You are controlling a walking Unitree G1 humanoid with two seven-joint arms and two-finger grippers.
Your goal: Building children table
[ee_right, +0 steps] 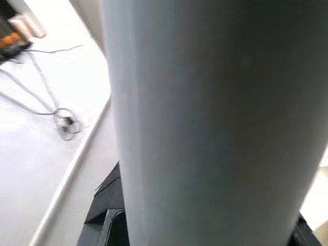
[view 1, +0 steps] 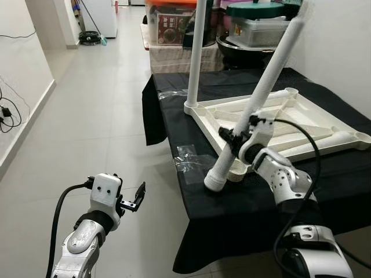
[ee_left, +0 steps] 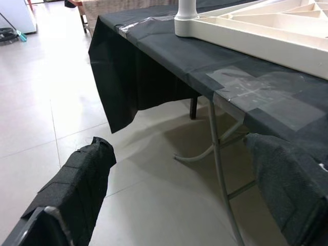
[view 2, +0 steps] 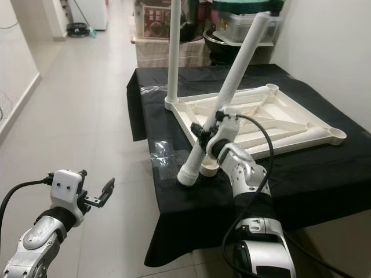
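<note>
Right gripper (view 1: 236, 141) clamps leg (view 1: 255, 104) low, tilted; rigid, light, slick plastic. Left gripper (view 1: 138, 197) open, holding 0.

A folding table (view 1: 324, 185) draped in black cloth (view 1: 168, 124) fills the right half of the frame, metal legs (ee_left: 218, 154) showing underneath. On it, centre right, lies the white tabletop (view 1: 278, 119) upside down, one leg (view 1: 196, 52) standing at its upper-left corner, another white leg (view 1: 261, 95) slanting down onto the cloth at centre, clear tape patches (view 1: 188, 157) nearby
</note>
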